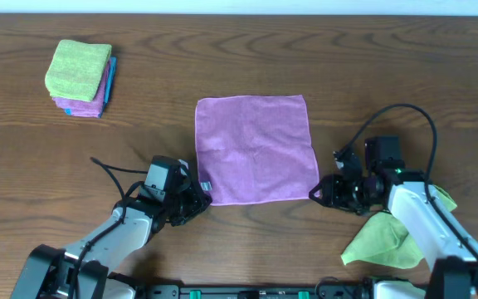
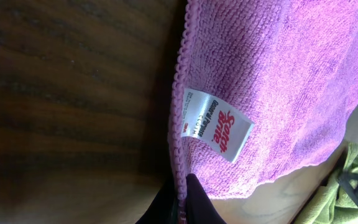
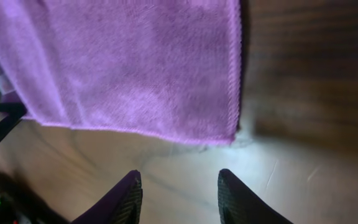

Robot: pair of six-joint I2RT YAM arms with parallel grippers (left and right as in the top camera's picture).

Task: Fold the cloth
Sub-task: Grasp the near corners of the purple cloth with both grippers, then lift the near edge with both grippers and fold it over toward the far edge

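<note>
On the counter's (image 1: 23,158) far left I see a stack of folded cloths (image 1: 80,76). The left jaws are pinched together on the hem of the purple cloth (image 1: 256,149) at its near-left corner, by the white label (image 2: 216,124). The cloth lies flat mid-counter, and the right jaws stand apart and empty just short of its near-right corner, a green cloth (image 1: 384,241) beside that arm.
</note>
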